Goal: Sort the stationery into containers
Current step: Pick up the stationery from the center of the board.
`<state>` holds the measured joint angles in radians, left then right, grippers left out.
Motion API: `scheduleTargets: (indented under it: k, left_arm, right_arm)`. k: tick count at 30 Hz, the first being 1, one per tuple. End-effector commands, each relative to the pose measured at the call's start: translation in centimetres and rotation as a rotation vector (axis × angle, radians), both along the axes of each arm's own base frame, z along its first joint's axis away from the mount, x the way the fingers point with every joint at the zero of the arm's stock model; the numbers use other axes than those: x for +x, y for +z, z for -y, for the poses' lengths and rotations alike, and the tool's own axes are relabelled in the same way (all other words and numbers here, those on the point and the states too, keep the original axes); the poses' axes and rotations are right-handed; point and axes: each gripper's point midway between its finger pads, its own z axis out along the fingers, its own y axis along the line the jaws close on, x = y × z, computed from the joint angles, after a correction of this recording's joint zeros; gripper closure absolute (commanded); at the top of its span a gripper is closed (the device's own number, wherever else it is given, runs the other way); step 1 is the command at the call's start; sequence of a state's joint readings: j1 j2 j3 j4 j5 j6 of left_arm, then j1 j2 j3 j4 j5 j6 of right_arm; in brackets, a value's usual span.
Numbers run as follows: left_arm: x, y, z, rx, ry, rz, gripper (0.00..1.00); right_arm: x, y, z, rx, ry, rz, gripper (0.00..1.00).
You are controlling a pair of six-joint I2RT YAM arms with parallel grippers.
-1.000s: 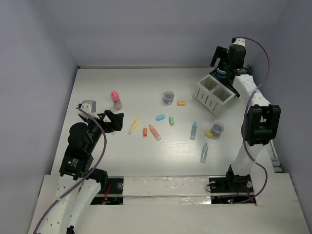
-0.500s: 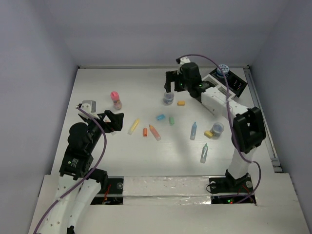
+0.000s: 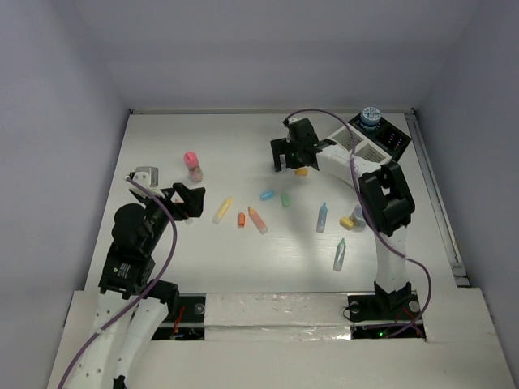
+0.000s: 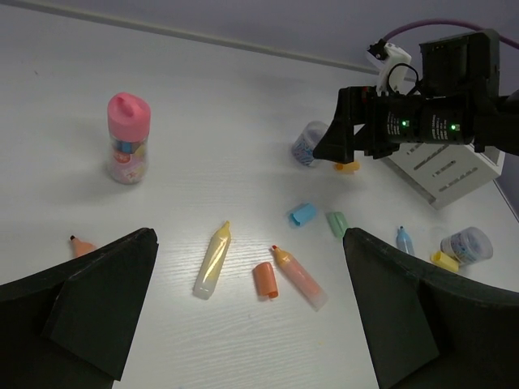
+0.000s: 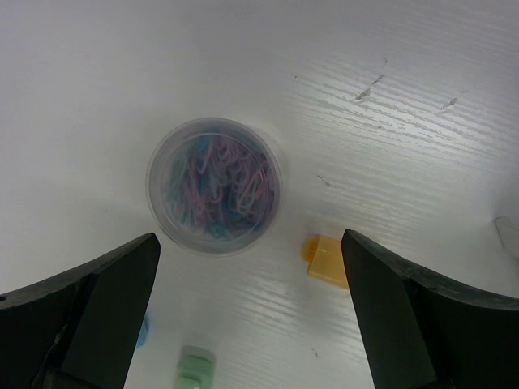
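Note:
My right gripper is open and empty, hovering over a clear round pot of coloured paper clips, which sits just beyond its fingertips. An orange cap and a green cap lie between the jaws. The white slatted box joins a black tray at the back right, and a blue-patterned pot stands on the tray. My left gripper is open and empty at the left. Ahead of it lie a yellow stick, an orange cap and an orange marker.
A pink-capped bottle stands at the back left. A blue cap lies mid-table. Two pale-blue sticks, a yellow cap and a second pot lie beside the right arm.
My right gripper has swung from the black tray at the back right leftward to above the paper-clip pot. The blue-patterned pot is left standing on the black tray. The left arm has not moved.

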<state>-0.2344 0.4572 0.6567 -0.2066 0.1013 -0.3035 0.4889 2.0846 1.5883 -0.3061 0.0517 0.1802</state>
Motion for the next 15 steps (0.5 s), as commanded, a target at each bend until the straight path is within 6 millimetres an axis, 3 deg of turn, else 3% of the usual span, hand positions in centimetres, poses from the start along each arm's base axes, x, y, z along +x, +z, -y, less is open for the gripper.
scheduleTargets:
  k: [1,7,11,14,15]
  left_arm:
    - [0.2,2.4,0.0,-0.009,-0.006,0.077,0.01]
    - [0.1,2.4,0.0,-0.009,-0.007,0.078,0.01]
    - [0.1,2.4,0.0,-0.007,-0.006,0.077,0.01]
    - [0.1,2.4,0.0,-0.007,-0.007,0.077,0.01]
    - [0.1,2.4,0.0,-0.008,-0.009,0.077,0.01]
  right_arm:
    - [1.4,3.0,-2.3,0.05,0.035,0.079,0.0]
    - [2.7,1.3,-2.6,0.012,0.033,0.06,0.02]
    - [3.3,1.1,-2.8,0.01,0.033,0.065,0.2]
    - [3.5,0.9,-2.7,-0.004,0.027,0.062,0.42]
    - [3.6,1.0,-2.6,-0.006,0.023,0.066,0.44]
